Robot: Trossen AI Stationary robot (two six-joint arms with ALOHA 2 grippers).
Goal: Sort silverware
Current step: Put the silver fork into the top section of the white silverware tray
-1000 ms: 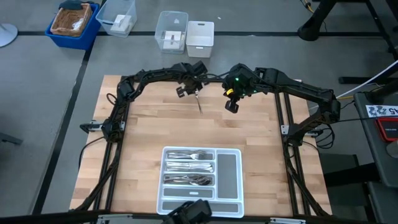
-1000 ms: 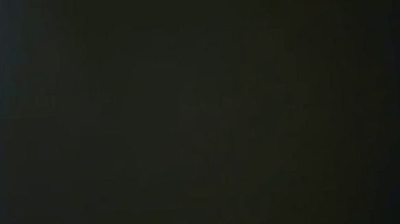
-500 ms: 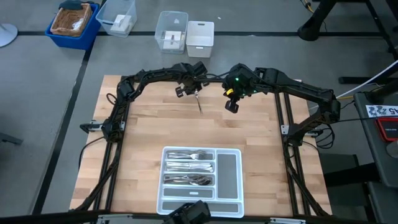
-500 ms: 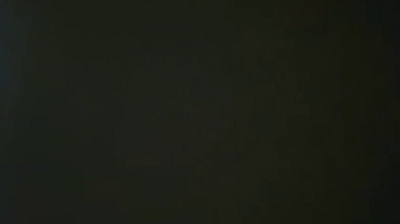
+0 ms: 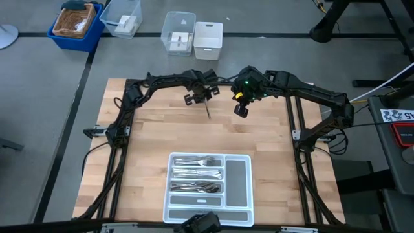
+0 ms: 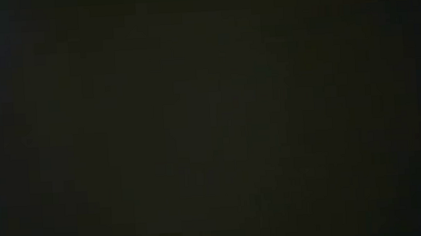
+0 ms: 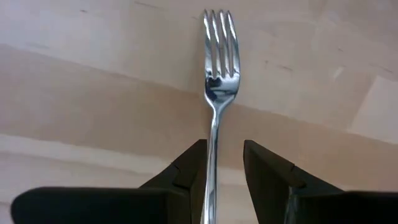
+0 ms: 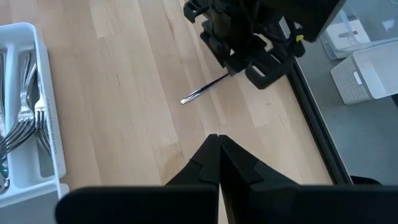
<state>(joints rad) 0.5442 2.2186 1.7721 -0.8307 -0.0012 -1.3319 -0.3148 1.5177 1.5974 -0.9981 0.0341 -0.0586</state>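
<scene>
Left claw [image 5: 202, 97] at the far side of the counter [image 5: 149, 142], fingers nearly shut around the handle of a fork [image 7: 217, 68]. Contact not clear, so can't call it gripped. Tines stick out ahead of the claw, over bare wood. Right claw [image 8: 217, 163] fully shut, empty, parked just beside it. Step: picking up the last loose fork. Next: confirm grip, lift, carry to the tray [image 5: 242, 178], match the fork slot.
</scene>
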